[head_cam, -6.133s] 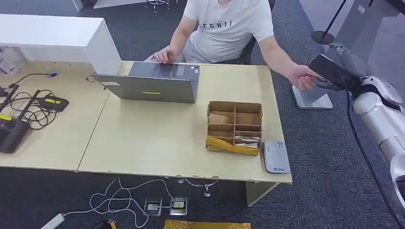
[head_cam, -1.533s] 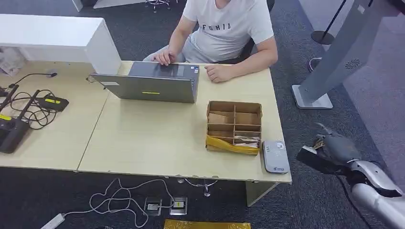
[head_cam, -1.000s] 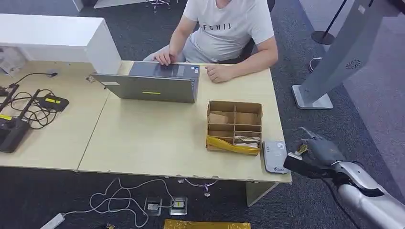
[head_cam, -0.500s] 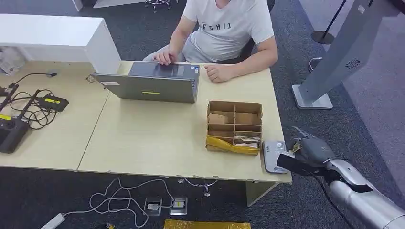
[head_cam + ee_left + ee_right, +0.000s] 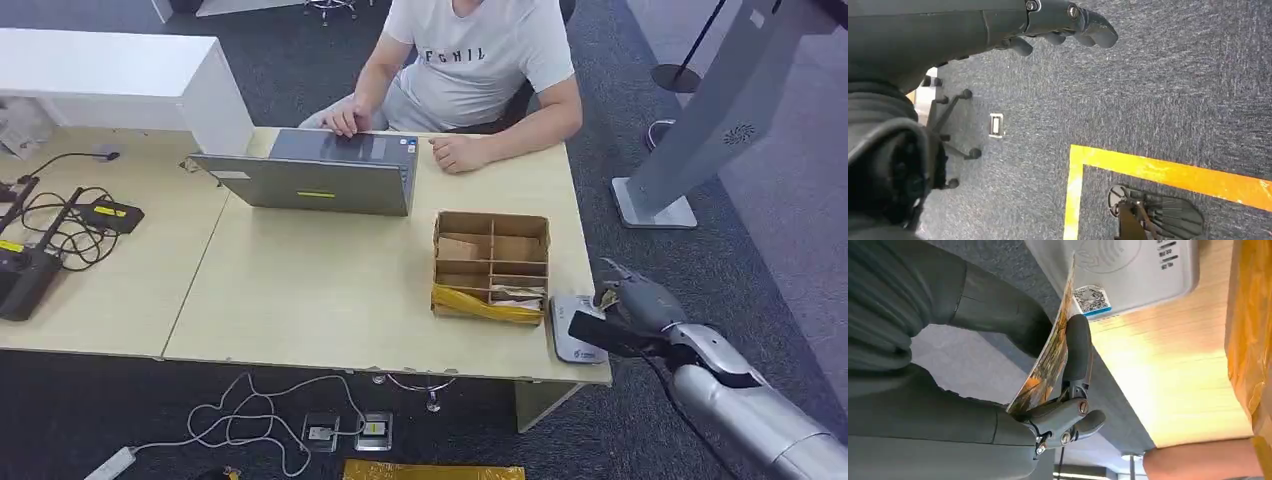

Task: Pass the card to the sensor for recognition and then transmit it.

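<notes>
A grey-white card sensor (image 5: pixel 577 328) lies on the front right corner of the wooden table (image 5: pixel 330 300). My right hand (image 5: pixel 630 305) hovers just off that corner, right beside the sensor. In the right wrist view it pinches an orange patterned card (image 5: pixel 1048 357) between the thumb and the fingers (image 5: pixel 1077 347). The card's edge reaches over the rim of the sensor (image 5: pixel 1113 265). My left hand (image 5: pixel 1068 20) hangs over the carpet, holding nothing, its fingers loosely apart.
A cardboard divider box (image 5: pixel 490 262) with yellow tape stands just left of the sensor. A laptop (image 5: pixel 320 180) sits farther back, with a person (image 5: pixel 480 60) seated behind it. Cables and black devices (image 5: pixel 60 225) lie at the left. A grey stand (image 5: pixel 700 110) rises at the right.
My right hand came down from the person's hand at the upper right. Over the last second it has moved left to the sensor's edge with the card.
</notes>
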Tool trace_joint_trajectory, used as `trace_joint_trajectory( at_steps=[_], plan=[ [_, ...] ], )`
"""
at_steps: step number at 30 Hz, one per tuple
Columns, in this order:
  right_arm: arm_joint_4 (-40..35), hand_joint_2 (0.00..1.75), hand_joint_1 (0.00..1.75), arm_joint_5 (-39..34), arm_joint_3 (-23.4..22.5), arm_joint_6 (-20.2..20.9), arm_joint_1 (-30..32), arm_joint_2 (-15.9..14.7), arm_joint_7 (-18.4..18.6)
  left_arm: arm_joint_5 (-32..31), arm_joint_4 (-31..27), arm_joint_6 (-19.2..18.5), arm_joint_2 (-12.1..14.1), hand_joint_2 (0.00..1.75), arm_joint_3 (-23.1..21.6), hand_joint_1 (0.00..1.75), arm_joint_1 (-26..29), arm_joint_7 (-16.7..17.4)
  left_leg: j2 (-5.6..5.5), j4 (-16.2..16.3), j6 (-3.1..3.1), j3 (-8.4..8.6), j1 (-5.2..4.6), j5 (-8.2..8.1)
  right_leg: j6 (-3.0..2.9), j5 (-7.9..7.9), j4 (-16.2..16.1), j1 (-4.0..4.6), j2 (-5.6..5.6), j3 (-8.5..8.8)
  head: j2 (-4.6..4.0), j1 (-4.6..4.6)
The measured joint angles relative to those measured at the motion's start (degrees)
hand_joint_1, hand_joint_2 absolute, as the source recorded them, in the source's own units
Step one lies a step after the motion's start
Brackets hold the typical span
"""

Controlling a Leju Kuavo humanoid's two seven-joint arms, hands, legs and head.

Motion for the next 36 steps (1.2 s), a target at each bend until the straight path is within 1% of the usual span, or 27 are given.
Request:
trace_joint_trajectory(
  at_steps=[4,8,23,30,36],
  plan=[
    [3.78,1.75,1.75,-0.48,0.11,-0.74,-1.17,1.86,-2.31,0.0,0.0,0.39,-0.13,0.0,-0.02,0.0,0.0,0.37,0.02,0.0,0.0,0.05,0.0,0.0,0.0,0.0,0.0,0.0,0.02,0.02,0.0,0.0],
    [6.12,1.75,1.75,-1.09,0.13,-0.79,-1.92,2.75,-3.45,0.2,0.0,0.7,-0.22,0.0,-0.02,0.0,0.03,0.39,0.02,0.0,0.0,0.07,0.0,0.01,0.0,0.01,0.0,0.0,0.01,0.05,0.0,0.0],
    [10.66,1.75,1.75,-3.01,0.13,-2.14,-2.54,5.13,-3.85,-0.28,0.0,0.61,-0.31,0.0,-0.02,0.0,-0.03,0.43,0.05,0.0,0.0,0.39,0.02,0.0,0.0,0.01,-0.02,0.01,0.06,0.33,0.0,0.0],
    [13.7,1.75,1.75,-3.23,0.13,-2.93,-3.3,6.07,-5.07,-0.35,0.0,0.39,-0.24,0.0,-0.04,0.0,-0.09,0.48,0.06,0.0,0.0,0.53,0.02,0.01,0.0,0.01,-0.03,0.01,0.06,0.49,0.0,0.0],
    [15.23,1.75,1.75,-3.52,0.09,-4.17,-4.11,6.16,-5.2,-0.48,0.0,0.09,-0.11,0.0,-0.07,0.0,-0.17,0.57,0.07,0.03,0.01,0.51,0.0,0.02,0.0,0.07,-0.02,0.0,0.06,0.46,0.0,-0.02]
  ],
)
